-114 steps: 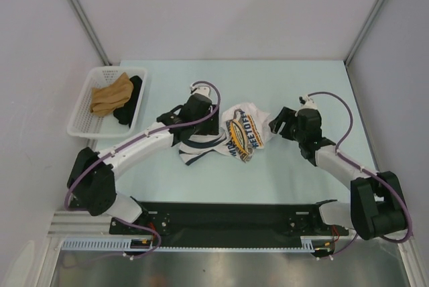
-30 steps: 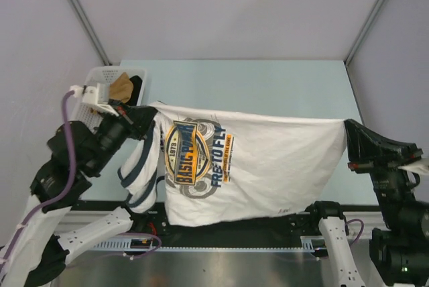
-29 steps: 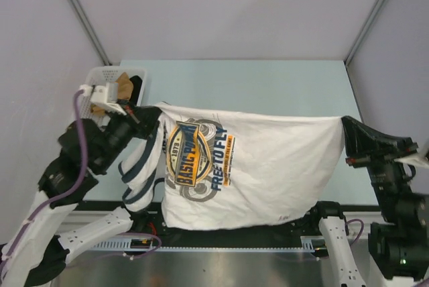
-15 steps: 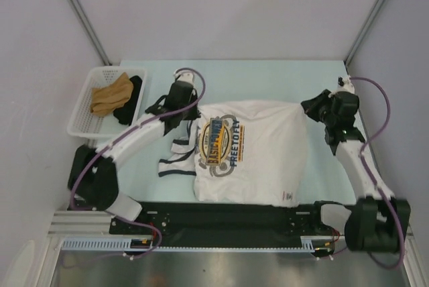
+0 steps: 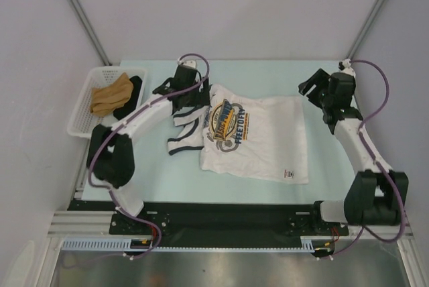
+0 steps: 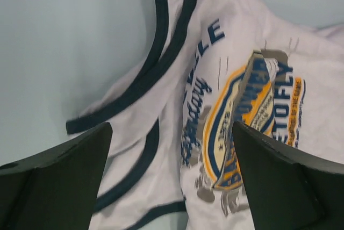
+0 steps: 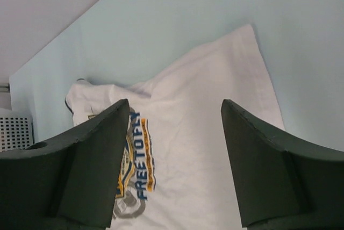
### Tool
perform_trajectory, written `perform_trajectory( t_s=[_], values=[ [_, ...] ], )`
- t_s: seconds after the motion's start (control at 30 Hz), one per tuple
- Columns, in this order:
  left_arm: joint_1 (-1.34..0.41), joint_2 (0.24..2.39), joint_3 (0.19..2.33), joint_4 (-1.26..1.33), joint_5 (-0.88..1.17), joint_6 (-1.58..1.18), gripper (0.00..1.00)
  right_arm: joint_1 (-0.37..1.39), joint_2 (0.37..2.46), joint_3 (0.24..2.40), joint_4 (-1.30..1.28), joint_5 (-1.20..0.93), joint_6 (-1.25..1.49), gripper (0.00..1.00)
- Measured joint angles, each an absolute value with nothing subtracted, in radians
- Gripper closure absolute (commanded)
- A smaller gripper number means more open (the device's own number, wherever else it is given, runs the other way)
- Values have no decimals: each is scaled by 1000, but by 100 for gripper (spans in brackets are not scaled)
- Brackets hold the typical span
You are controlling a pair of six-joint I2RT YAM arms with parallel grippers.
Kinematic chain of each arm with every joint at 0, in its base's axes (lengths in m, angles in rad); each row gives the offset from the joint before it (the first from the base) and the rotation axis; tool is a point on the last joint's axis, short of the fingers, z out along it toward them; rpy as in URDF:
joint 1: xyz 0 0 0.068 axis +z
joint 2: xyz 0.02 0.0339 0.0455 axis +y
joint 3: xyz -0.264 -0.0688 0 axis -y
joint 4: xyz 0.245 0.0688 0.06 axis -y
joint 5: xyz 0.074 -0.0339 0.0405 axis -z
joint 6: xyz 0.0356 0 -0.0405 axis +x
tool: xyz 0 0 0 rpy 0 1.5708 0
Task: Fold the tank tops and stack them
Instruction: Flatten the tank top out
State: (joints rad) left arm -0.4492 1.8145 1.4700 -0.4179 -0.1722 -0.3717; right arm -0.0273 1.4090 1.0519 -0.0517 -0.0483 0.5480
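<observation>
Lying spread on table (image 5: 268, 76), tank top (image 5: 265, 143) print-up; left tool (image 6: 169, 128) and right tool (image 7: 174, 103) both released.

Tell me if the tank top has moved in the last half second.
Yes. The tank top shifted away from the black base rail, toward the back.
</observation>
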Motion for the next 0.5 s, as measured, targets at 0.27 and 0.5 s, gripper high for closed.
perform_trajectory(
  t_s=[0.27,0.5],
  values=[
    [-680,1399,1123,-469,-219,-449,0,44,1042,841,-401,77,585,26],
    [-607,1136,778,-415,-166,-581,0,63,890,692,-720,183,740,24]
  ],
)
